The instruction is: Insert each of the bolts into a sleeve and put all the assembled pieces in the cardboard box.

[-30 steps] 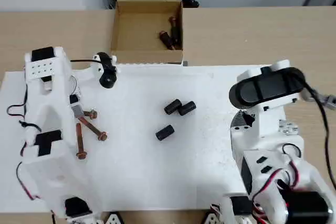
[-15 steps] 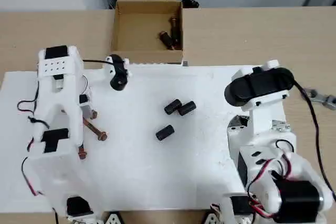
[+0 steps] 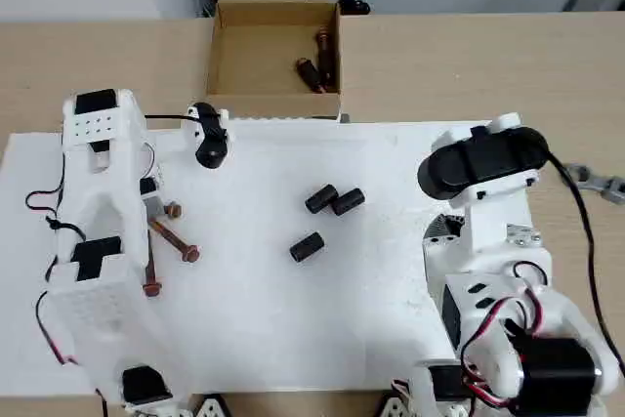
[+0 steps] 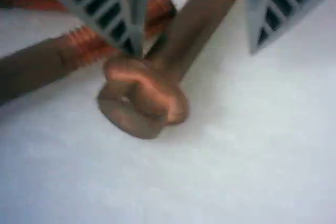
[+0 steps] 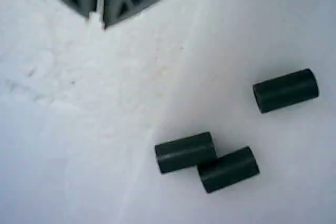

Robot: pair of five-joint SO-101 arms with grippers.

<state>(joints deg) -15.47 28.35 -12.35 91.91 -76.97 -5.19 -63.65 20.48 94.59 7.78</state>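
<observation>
The brown cardboard box [image 3: 227, 65] stands at the far edge, dark assembled pieces [image 3: 311, 70] inside. The left gripper [image 4: 195, 40] is spread wide astride a coppery hex-head bolt [image 4: 152, 93] at the left; the right gripper [image 5: 101, 17] is pinched closed, right of three short black cylindrical sleeves [image 3: 334, 200] lying centrally

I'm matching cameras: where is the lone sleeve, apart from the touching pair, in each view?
High view: lone sleeve on the white sheet, farther from the cardboard box than the touching pair.
Right wrist view: lone sleeve lies apart from that pair.
Left wrist view: aimed at the bolts instead.
Shared landmark: the white sheet.
</observation>
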